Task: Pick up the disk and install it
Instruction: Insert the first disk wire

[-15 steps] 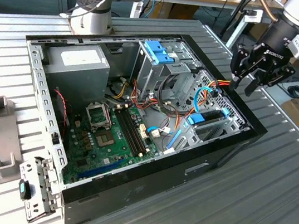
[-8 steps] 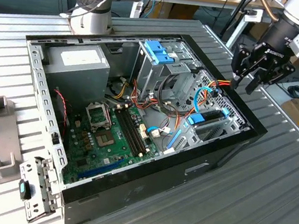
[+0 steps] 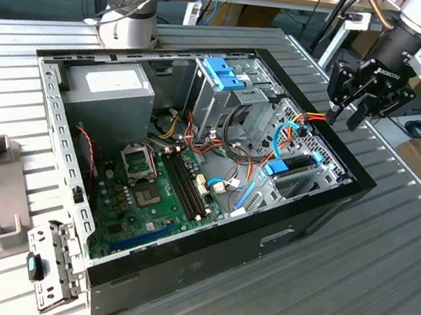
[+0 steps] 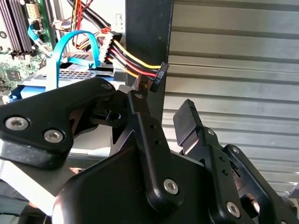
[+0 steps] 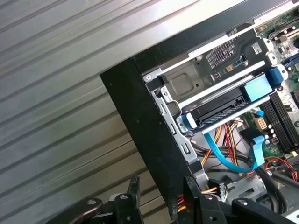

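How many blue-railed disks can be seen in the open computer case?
1. The disk sits in a bay at the corner of the computer case nearest the tool. The drive cage may hide others.

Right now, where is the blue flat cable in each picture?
Exterior view: the blue cable loops inside the case, toward the exterior view's right, near the open gripper.
Second wrist view: it arches just beyond the gripper.
First wrist view: it curves next to the disk.
Shared landmark: the black case wall.

Disk [image 5: 219,112] — blue-railed, seated in bay.
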{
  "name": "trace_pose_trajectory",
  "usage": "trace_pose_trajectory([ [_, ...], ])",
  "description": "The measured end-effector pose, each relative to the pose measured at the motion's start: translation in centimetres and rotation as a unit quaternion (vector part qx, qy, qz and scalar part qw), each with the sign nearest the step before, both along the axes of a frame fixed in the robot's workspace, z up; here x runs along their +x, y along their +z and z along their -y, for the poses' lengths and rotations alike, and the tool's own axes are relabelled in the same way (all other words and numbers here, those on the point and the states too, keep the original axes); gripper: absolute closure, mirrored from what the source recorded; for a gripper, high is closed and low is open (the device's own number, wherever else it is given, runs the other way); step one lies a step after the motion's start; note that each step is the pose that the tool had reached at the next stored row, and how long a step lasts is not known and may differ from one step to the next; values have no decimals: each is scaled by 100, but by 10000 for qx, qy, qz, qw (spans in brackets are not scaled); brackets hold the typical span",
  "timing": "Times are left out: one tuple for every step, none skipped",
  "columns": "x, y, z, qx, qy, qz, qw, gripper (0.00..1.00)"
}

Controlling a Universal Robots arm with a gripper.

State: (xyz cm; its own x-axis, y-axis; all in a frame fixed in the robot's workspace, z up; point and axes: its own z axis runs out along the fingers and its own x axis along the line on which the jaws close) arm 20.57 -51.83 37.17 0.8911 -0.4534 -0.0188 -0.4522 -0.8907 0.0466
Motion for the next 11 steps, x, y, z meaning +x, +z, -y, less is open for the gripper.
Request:
trace_pose_trajectory([
  [13, -1, -6, 0, 22, 0, 10000, 50],
  [24, -2, -11, 0, 40, 0, 10000, 50],
  [35, -4, -17, 0, 60, 0, 10000, 50],
  [43, -5, -21, 0, 74, 0, 10000, 50],
  [53, -7, -26, 0, 93, 0, 10000, 50],
  [60, -8, -30, 0, 106, 0, 9999, 50],
  [64, -9, -39, -2, 126, 0, 9999, 50],
  [63, -12, -46, -1, 137, 0, 9999, 50],
  [64, -15, -60, 0, 157, 0, 9999, 50],
  [61, -17, -63, 0, 163, 0, 9999, 50],
  [59, -20, -64, 0, 167, 0, 9999, 50],
])
